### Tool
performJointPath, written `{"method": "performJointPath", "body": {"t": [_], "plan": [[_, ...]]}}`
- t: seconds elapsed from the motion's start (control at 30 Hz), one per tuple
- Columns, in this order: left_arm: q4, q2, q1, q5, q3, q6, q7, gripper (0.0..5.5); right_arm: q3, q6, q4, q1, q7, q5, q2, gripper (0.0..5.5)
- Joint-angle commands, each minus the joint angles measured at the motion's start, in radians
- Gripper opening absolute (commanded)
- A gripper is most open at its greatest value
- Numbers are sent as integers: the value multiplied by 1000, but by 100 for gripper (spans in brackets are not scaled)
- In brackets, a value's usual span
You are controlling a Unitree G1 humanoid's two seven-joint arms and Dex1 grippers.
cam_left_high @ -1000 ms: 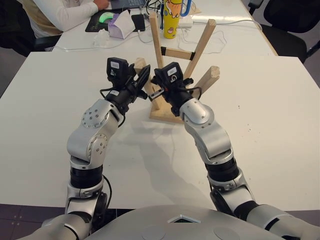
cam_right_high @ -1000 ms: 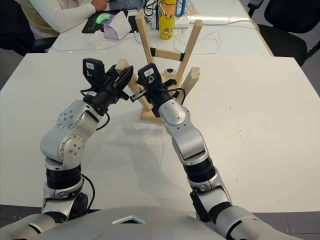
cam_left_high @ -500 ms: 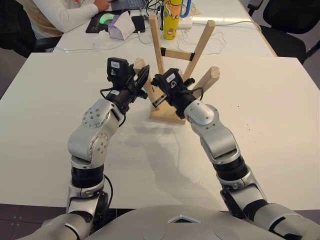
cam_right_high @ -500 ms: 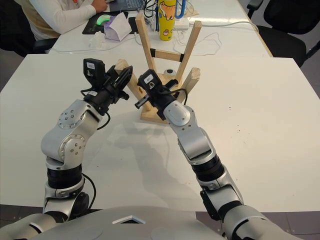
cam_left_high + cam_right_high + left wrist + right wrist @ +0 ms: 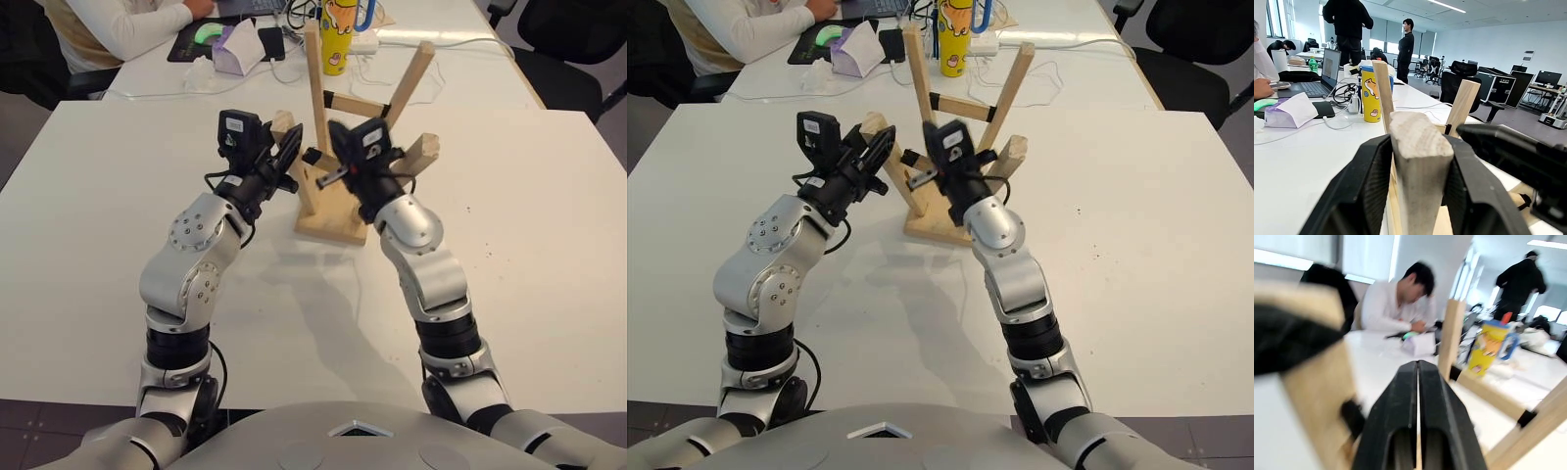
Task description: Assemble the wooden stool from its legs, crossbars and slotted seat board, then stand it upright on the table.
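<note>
The wooden stool stands upside down, its seat board (image 5: 328, 223) flat on the white table (image 5: 118, 196) and its legs pointing up. My left gripper (image 5: 284, 157) is shut on the near-left leg (image 5: 1420, 161), with a black finger (image 5: 1369, 191) on each side of it. Two far legs (image 5: 313, 69) (image 5: 411, 73) are joined by a crossbar (image 5: 355, 103). My right gripper (image 5: 320, 166) hovers just right of the held leg, above the seat board. Its fingers (image 5: 1418, 382) are pressed together with nothing between them.
A yellow cup (image 5: 336, 29), a tissue box (image 5: 235, 54) and cables lie on the desk beyond the table's far edge, where a person sits. Bare table (image 5: 529, 215) stretches left, right and in front of the stool.
My right gripper has risen slightly and moved a little to the right, still above the seat board. The left gripper has kept its hold on the leg.
</note>
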Motion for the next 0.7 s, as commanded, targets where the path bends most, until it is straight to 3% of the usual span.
{"method": "performJointPath", "body": {"t": [0.03, 0.33, 0.53, 0.7], "plan": [[-31, -9, -22, -5, 0, 1, 0, 156, -69, -16, -69, -104, -68, 33, 72, 0], [-38, -15, -19, -2, -2, 11, 6, 156, -44, 40, -92, -140, -65, 30, 91, 0], [-57, -21, -17, -4, 4, 19, 17, 156, 240, 399, 76, 40, 123, -30, -105, 0], [-65, -24, -25, -11, 11, 30, 19, 156, 230, 413, 189, 85, 181, -22, -169, 0]]}}
